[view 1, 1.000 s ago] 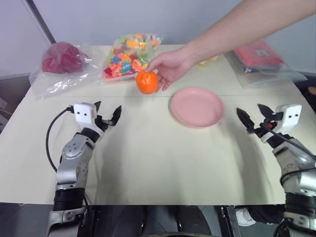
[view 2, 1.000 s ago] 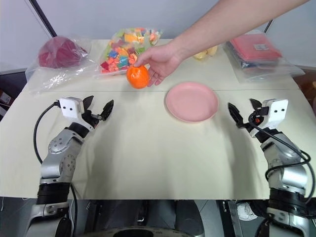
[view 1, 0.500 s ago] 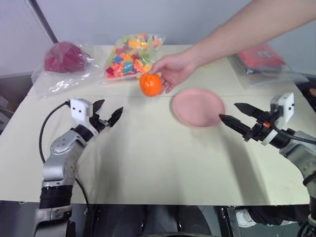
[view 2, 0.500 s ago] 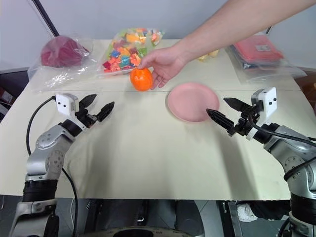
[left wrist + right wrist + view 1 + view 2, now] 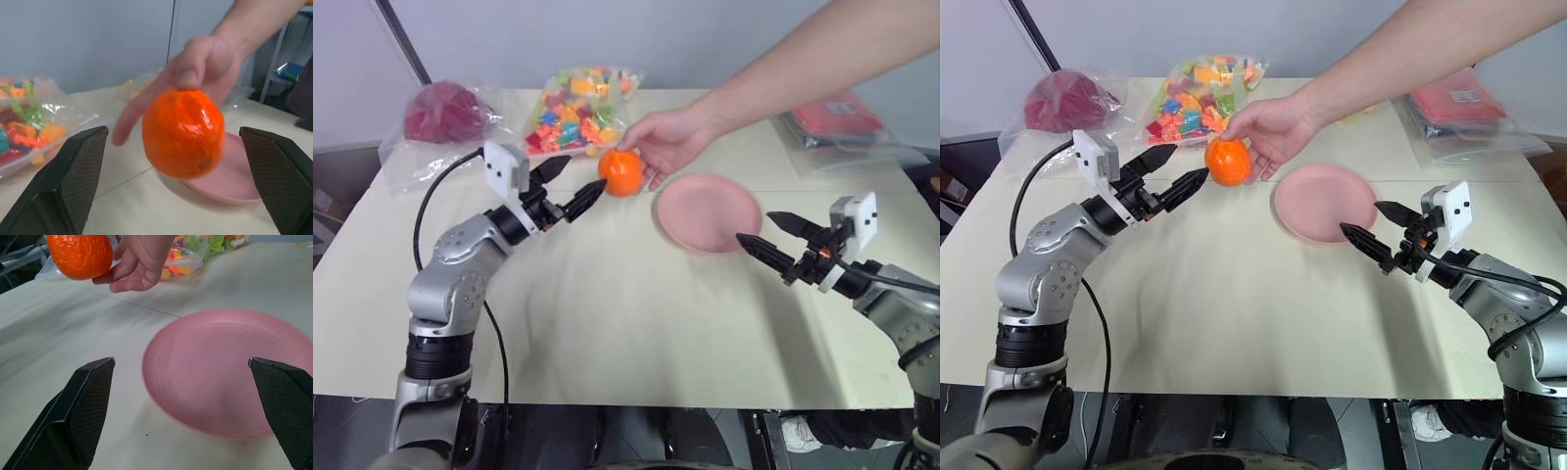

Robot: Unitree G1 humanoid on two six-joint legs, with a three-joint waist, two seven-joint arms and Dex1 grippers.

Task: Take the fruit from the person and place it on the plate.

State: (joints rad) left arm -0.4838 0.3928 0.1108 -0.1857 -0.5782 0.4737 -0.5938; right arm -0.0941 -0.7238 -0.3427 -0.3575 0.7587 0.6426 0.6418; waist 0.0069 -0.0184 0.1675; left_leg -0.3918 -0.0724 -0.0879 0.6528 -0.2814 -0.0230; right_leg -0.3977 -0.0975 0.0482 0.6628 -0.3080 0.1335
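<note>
The fruit (image 5: pixel 183 132) is offered in the person's hand (image 5: pixel 666 142), framed just ahead between the spread fingers (image 5: pixel 73 178) of the left gripper (image 5: pixel 570 186). It should be centred before being pinched. The right gripper (image 5: pixel 1363 223) is held splayed beside the plate (image 5: pixel 707 211).

Silver-grey jointed arms, white wrist camera boxes, black looping cables, black pointed textured tool (image 5: pixel 576 188) fingers.

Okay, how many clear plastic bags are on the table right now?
3 along the far edge: one holding something dark red at far left, one of colourful pieces in the middle, one with red packets at far right. The arm may hide more.
</note>
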